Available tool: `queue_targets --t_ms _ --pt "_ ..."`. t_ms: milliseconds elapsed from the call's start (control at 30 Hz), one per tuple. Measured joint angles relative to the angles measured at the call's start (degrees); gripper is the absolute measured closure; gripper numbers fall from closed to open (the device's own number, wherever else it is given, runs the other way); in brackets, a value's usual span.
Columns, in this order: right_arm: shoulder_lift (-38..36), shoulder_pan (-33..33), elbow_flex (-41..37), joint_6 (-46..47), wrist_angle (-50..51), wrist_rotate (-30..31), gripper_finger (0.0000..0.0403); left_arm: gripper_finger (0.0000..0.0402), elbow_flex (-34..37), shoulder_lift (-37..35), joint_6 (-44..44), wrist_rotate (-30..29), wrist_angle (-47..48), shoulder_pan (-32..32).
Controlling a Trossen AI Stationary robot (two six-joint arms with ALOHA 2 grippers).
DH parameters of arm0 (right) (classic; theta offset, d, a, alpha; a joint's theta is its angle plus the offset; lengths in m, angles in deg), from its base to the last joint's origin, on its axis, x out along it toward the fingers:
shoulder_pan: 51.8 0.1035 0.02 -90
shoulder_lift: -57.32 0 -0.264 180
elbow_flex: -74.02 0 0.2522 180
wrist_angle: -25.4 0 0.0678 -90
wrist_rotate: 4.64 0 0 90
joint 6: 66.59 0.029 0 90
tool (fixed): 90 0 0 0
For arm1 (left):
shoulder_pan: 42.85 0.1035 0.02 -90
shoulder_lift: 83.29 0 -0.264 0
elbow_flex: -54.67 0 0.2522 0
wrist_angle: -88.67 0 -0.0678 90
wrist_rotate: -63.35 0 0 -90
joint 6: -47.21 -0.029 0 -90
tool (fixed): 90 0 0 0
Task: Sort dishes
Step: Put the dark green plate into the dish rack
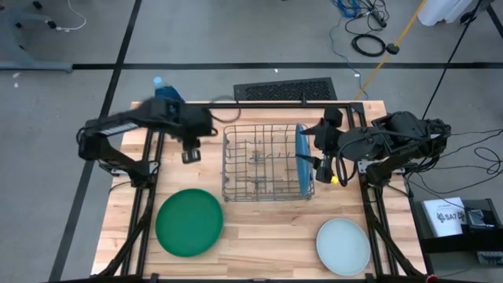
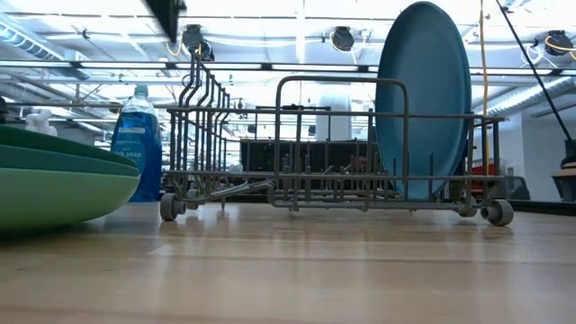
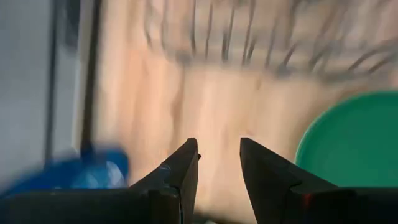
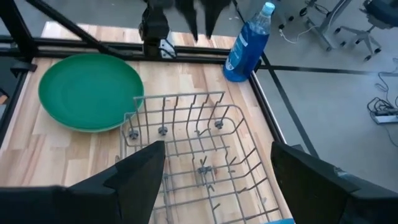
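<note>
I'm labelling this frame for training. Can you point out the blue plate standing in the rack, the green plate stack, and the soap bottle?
Round blue plate [image 2: 423,90], low view, its upright face.
Green round plates, stacked [image 1: 189,222], high view, top plate's centre.
Blue plastic soap bottle [image 4: 247,45], right wrist view, its body.

Bright overhead light; blurred left-wrist view.

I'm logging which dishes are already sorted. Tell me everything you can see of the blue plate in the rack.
The blue plate is round, smooth and glossy, apparently plastic or glazed. It stands upright on edge between the wires at the right end of the grey wire rack, rising above its top rail. The right tool, open, hangs close beside it; contact cannot be judged.
</note>
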Motion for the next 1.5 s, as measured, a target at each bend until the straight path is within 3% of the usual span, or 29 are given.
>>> queue_targets --t_ms 200,400,533,800,933,1133,1267,1500 --pt "-0.02 0.34 0.00 0.00 2.10 -1.32 0.0117 0.0281 21.10 -2.39 10.81 0.82 -1.79 -0.38" --pt "0.00 0.59 0.00 -0.34 4.74 -1.29 0.0117 0.0281 36.07 -4.60 14.59 11.71 -11.44 -2.22" --pt "-0.02 0.22 0.00 -0.46 7.24 -0.50 0.0117 0.0281 39.48 -4.71 18.90 17.28 -13.74 -5.07" --pt "0.34 -2.20 0.00 0.32 9.30 0.52 0.0117 0.0281 39.91 -6.21 28.44 17.46 -14.66 -12.98" --pt "1.56 -3.93 0.00 2.47 9.02 0.87 0.0129 0.0281 39.98 -10.17 36.73 11.93 -23.34 -19.95" --pt "2.15 -4.26 0.00 0.94 8.27 7.33 0.0184 0.0281 39.96 -16.74 47.18 -4.34 -31.29 -32.39" --pt "0.06 -3.88 0.00 1.66 8.40 9.39 0.0252 0.0281 39.96 -18.71 51.49 -9.94 -31.75 -39.41" --pt "-5.11 -1.70 -0.02 2.23 8.60 9.74 0.0387 0.0281 39.95 -17.40 54.54 -13.26 -35.24 -47.95"
